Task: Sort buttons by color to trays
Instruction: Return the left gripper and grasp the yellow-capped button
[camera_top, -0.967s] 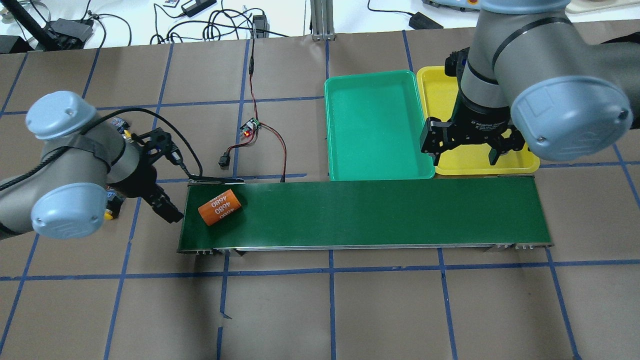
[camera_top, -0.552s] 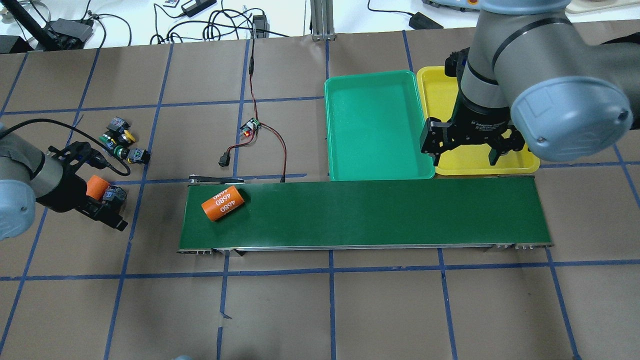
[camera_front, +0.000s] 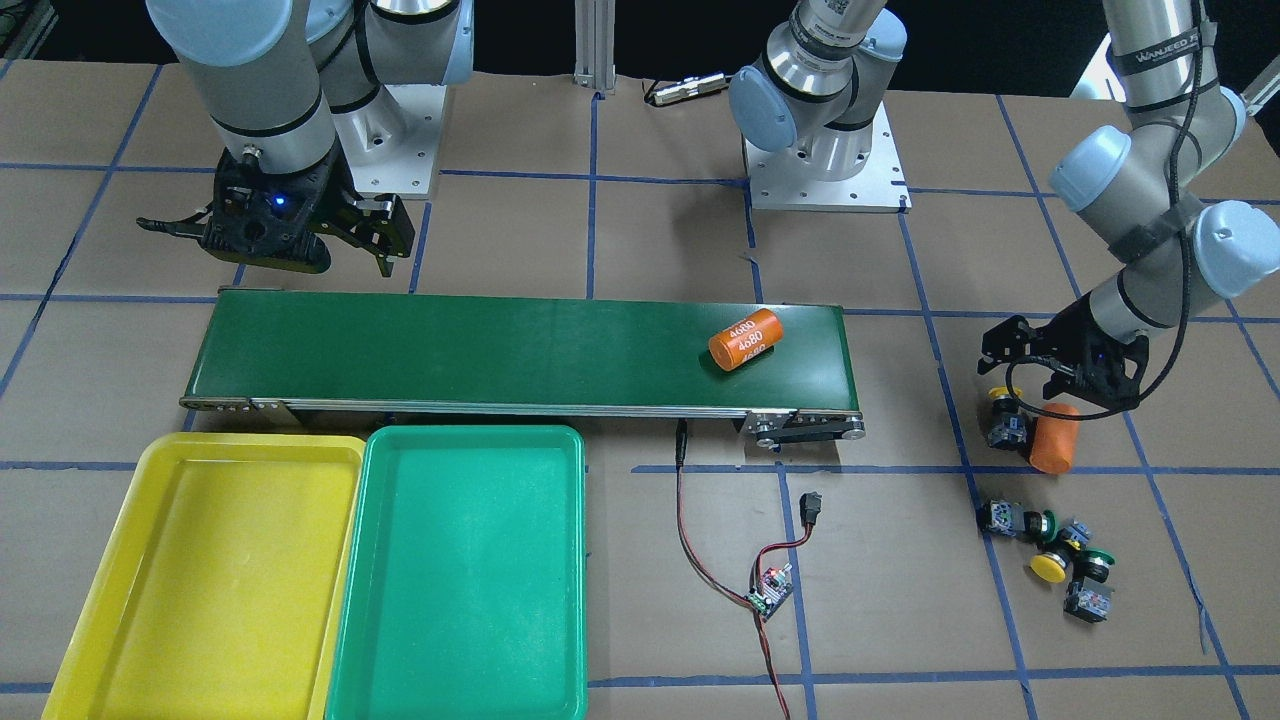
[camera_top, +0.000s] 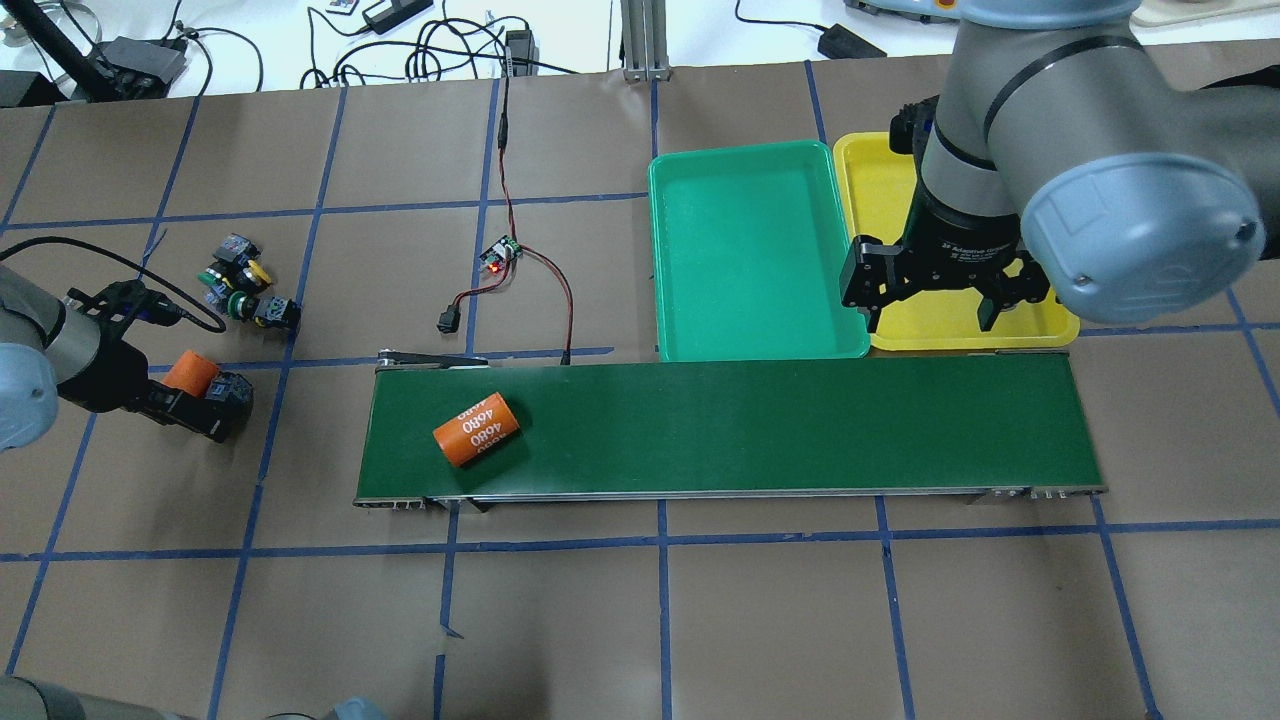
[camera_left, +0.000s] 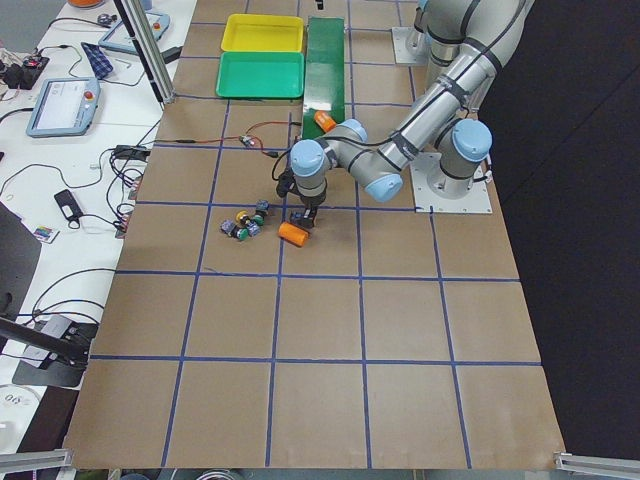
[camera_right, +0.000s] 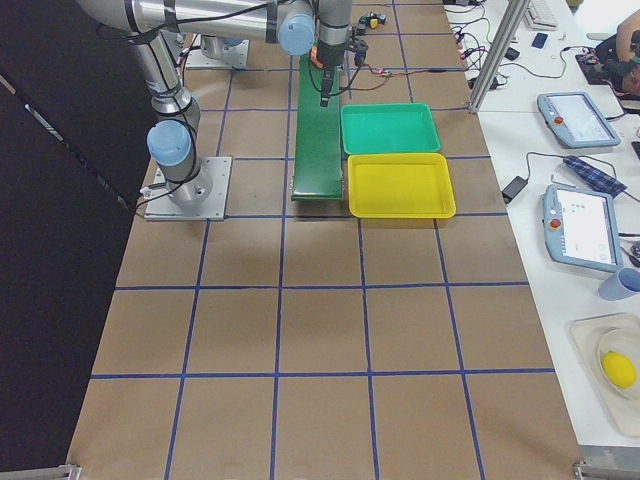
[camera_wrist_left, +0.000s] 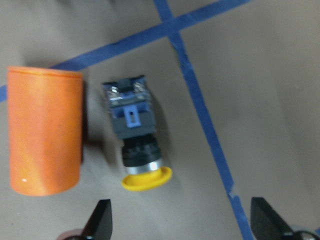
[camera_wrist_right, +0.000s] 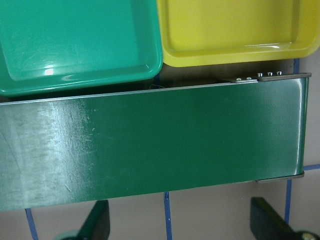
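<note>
The teal-green tray (camera_wrist_right: 80, 45) and the yellow tray (camera_wrist_right: 235, 30) are smooth, glossy plastic with soft highlights. The dark green conveyor belt (camera_wrist_right: 150, 145) has a faintly scuffed satin sheen and a bare metal edge strip (camera_wrist_right: 270, 76). The table (camera_wrist_left: 260, 75) is covered in matt brown paper crossed by blue tape (camera_wrist_left: 200, 105). 1 orange cylinder (camera_wrist_left: 45, 135) looks smooth and matt. 1 button (camera_wrist_left: 136, 135) has a glossy yellow cap, a shiny metal collar and a plastic block.

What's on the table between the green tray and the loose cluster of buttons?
A small wired circuit board lies on the paper between the buttons and the green tray; the overhead view shows it.
</note>
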